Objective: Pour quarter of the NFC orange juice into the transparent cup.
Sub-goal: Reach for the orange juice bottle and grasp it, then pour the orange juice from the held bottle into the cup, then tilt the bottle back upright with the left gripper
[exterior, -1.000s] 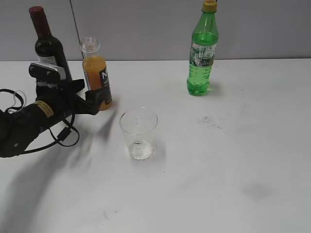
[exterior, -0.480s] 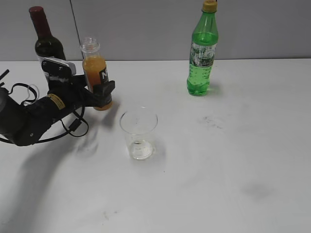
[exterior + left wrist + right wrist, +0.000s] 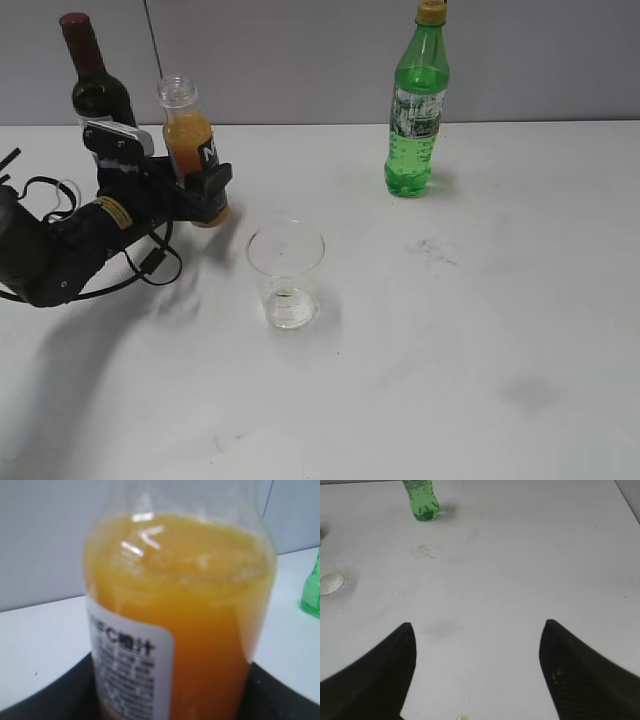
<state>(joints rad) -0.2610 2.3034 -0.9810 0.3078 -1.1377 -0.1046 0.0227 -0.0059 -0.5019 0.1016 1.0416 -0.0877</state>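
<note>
The NFC orange juice (image 3: 192,150) is a small uncapped clear bottle of orange liquid with a black label, at the table's back left. My left gripper (image 3: 205,195) is shut on its lower body, and the bottle tilts slightly left. In the left wrist view the bottle (image 3: 185,620) fills the frame between the black jaws. The transparent cup (image 3: 286,274) stands upright to the right and in front of the bottle, apart from it, and looks nearly empty. My right gripper (image 3: 477,630) is open and empty above bare table; it does not show in the exterior view.
A dark wine bottle (image 3: 95,90) stands just behind my left arm. A green soda bottle (image 3: 416,105) stands at the back right, also in the right wrist view (image 3: 421,500). A small yellowish drop (image 3: 462,718) lies on the white table (image 3: 480,330).
My left gripper moved right to the juice bottle and closed round it. The bottle has shifted a little left and up and now tilts slightly. The cup has not moved.
</note>
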